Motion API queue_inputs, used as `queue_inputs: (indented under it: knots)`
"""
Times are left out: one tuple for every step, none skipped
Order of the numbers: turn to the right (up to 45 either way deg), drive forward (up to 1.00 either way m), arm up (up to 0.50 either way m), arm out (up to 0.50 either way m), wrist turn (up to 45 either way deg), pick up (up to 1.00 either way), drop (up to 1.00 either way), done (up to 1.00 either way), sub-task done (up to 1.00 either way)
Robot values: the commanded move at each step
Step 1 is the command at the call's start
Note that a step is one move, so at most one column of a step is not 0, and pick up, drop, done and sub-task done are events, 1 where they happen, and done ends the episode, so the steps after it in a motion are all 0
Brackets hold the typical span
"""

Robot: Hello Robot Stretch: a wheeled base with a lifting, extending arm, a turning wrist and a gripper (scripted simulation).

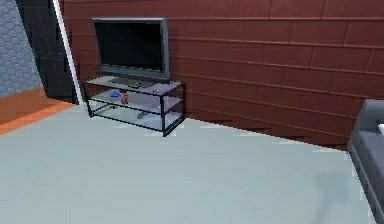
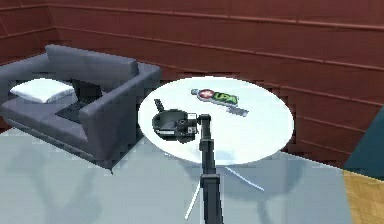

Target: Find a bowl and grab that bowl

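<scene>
Beside the grey sofa (image 2: 95,95), the round white worktop (image 2: 265,130) lay under the arm (image 2: 207,165). The gripper (image 2: 163,122) was at a dark rounded shape (image 2: 158,128) there, possibly the bowl. Neither the fingers' state nor any hold could be told, so the grab looked unfinished.

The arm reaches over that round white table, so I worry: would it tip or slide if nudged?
Probably tippy: the wide round table seems to rest on thin legs gathered under its middle, so a push at the rim may rock it. It looks light for its size, so it might also slide.
</scene>
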Motion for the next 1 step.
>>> queue_inputs:
  knots:
    - [0.0, 0.0, 0.0, 0.0, 0.0, 1.0, 0.0, 0.0, 0.0]
